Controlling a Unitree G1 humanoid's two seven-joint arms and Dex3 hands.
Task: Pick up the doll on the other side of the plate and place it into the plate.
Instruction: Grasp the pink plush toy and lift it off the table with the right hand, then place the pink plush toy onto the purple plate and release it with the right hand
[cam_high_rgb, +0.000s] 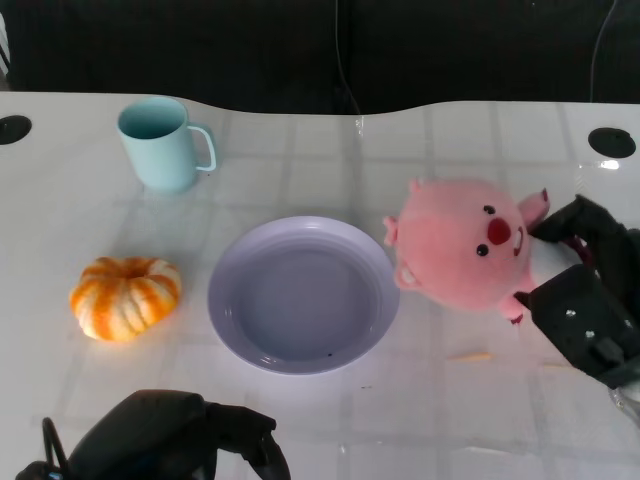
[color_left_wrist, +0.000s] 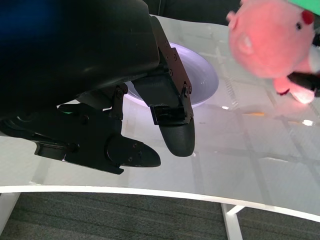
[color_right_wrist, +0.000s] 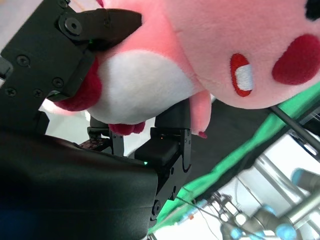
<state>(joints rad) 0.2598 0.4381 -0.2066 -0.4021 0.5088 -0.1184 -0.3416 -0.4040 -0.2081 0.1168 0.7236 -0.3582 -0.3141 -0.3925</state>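
— Where's the doll right now?

— The pink plush doll (cam_high_rgb: 470, 247) is in the right hand (cam_high_rgb: 580, 290), just beside the lilac plate (cam_high_rgb: 232, 268), at the rim nearest that hand. Black fingers (color_right_wrist: 95, 30) are clamped round its white belly and back; the right wrist view shows them pressing into the plush. From the head view I can't say whether it has fully left the table.

— So which step would you call this?

— The pickup looks done, I'd say, and the carry to the plate is in hand. Nothing lies in the plate yet.

— What does the next move need?

— Bring the doll sideways across the rim until it's over the plate's hollow, lower it, then let the fingers part. The head is bulky, so I'd aim for the centre or it may roll off the rim.

— And the other hand?

— The left hand (color_left_wrist: 150, 130) hangs at the near edge of the table, short of the plate, fingers apart, holding nothing.

— Anything else around the plate?

— A small orange pumpkin (cam_high_rgb: 125, 296) beside it, away from the doll, and a pale blue mug (cam_high_rgb: 160, 142) beyond that, well apart.
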